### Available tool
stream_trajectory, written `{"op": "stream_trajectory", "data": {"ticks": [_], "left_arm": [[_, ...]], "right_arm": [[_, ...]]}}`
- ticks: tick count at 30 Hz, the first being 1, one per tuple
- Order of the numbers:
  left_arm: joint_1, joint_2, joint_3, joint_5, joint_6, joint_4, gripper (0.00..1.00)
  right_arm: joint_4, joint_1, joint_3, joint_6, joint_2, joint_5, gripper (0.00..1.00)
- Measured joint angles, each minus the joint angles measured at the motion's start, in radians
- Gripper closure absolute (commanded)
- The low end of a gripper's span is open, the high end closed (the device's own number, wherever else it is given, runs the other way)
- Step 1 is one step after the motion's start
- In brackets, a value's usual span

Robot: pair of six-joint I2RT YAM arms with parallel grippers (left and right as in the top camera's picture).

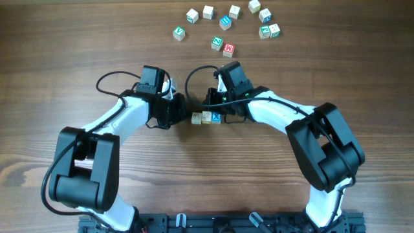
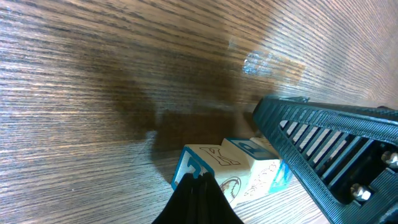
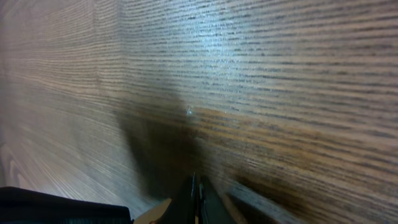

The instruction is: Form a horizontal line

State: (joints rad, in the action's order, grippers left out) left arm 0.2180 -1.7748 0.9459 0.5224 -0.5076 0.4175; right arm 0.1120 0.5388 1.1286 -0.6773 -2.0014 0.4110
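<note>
Left wrist view shows the left gripper (image 2: 198,182) with its jaws pressed together on nothing, its tip right at the near end of the row of three wooden alphabet cubes (image 2: 227,171); whether it touches them is hard to tell. Right wrist view shows the right gripper (image 3: 196,190) likewise pressed together and empty, with a pale cube corner just beside its tip.

From overhead, the row lies mid-table between the two grippers, the cubes side by side, with the blue-X cube (image 1: 216,117) at the right gripper's end. These cubes are probably light, hard and not fragile, and their smooth faces should slide easily on the wooden table (image 1: 77,71), so a careless nudge could skew the line. The best hold on any one looks to be across its two free faces, since its neighbours block the others.

The scattered spare cubes (image 1: 225,22) sit at the far edge, well apart; the red-lettered cube (image 1: 228,48) is among the nearest. Only the two crowded grippers hinder access.
</note>
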Motion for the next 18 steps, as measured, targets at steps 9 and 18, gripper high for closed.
{"op": "stream_trajectory", "data": {"ticks": [9, 18], "left_arm": [[0.000, 0.000, 0.000, 0.000, 0.000, 0.000, 0.96], [0.000, 0.000, 0.000, 0.000, 0.000, 0.000, 0.96]], "right_arm": [[0.004, 0.000, 0.000, 0.000, 0.000, 0.011, 0.95], [0.007, 0.000, 0.000, 0.000, 0.000, 0.016, 0.96]]}}
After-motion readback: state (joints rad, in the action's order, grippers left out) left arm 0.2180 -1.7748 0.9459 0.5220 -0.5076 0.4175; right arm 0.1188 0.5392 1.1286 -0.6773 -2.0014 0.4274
